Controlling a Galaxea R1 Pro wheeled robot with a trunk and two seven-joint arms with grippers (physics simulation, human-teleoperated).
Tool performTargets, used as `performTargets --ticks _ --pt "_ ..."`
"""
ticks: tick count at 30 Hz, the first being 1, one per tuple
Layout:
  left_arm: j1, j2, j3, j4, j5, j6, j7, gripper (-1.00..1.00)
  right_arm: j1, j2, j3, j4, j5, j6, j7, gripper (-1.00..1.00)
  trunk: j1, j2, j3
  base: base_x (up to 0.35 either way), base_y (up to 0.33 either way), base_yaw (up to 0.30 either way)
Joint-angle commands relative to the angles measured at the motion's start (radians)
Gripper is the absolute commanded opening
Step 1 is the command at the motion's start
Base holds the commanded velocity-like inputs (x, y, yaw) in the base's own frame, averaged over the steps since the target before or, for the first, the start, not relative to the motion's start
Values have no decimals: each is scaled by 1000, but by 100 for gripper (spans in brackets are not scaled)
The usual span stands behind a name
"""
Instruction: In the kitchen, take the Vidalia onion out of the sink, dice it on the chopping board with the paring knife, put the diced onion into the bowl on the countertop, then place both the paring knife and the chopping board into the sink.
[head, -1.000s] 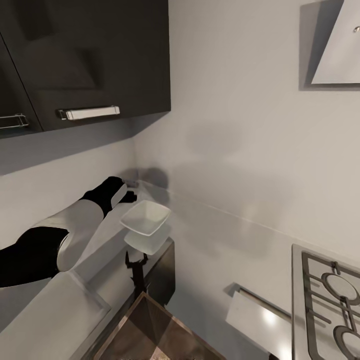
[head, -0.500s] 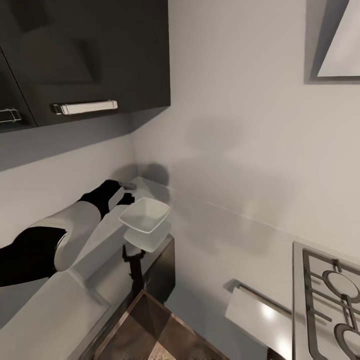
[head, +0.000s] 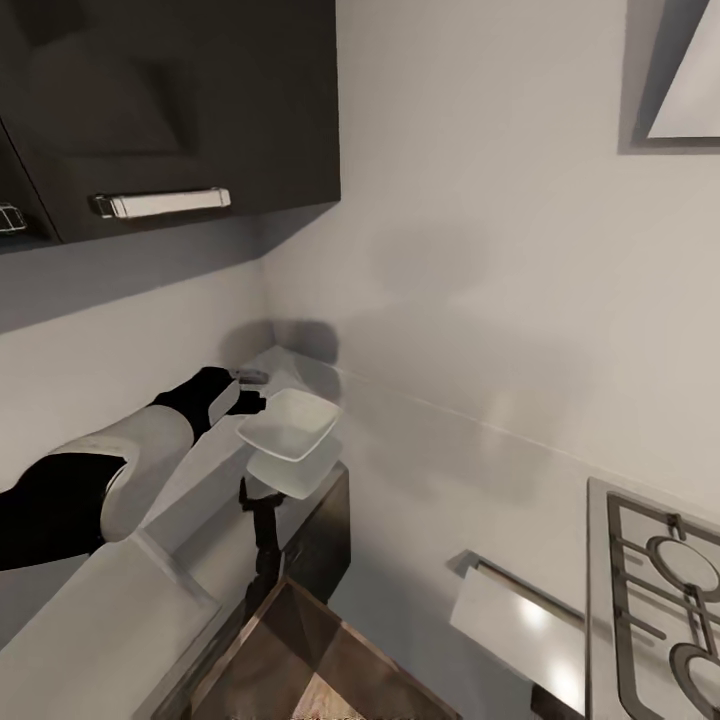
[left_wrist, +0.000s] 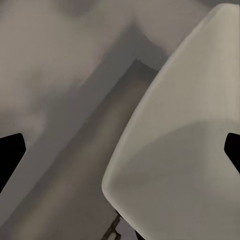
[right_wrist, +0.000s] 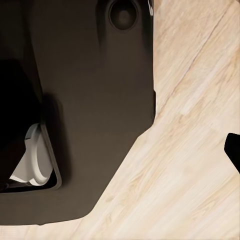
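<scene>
One white bowl (head: 291, 427) sits left of centre in the head view, on the grey countertop (head: 215, 480) that runs into the wall corner. Its reflection lies just below it on the glossy surface. The left arm (head: 120, 470) reaches in from the left edge, and the left gripper (head: 243, 390) is just beside the bowl's far-left rim; whether it touches cannot be told. In the left wrist view the bowl (left_wrist: 185, 150) takes up the right half, with two dark fingertips (left_wrist: 10, 155) at opposite edges of the frame, spread wide with the bowl's rim in view between them.

Around it: one dark wall cabinet (head: 180, 110) with a silver handle (head: 160, 203) at upper left, a range hood (head: 680, 80) at upper right, and a stove grate (head: 665, 590) at lower right.

The right wrist view shows light wood floor (right_wrist: 200, 150) and a dark robot part (right_wrist: 85, 110). One dark tip of the right gripper shows at the frame's right edge; its state cannot be told.
</scene>
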Motion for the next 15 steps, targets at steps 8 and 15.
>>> performTargets --ticks 8,15 --pt "0 0 -8 -2 10 5 3 100 -1 0 -8 0 10 -3 -4 100 0 -2 -15 0 0 0" --pt "0 0 -8 -3 10 5 3 100 -1 1 -8 0 10 -3 -5 100 0 -2 -26 0 0 0"
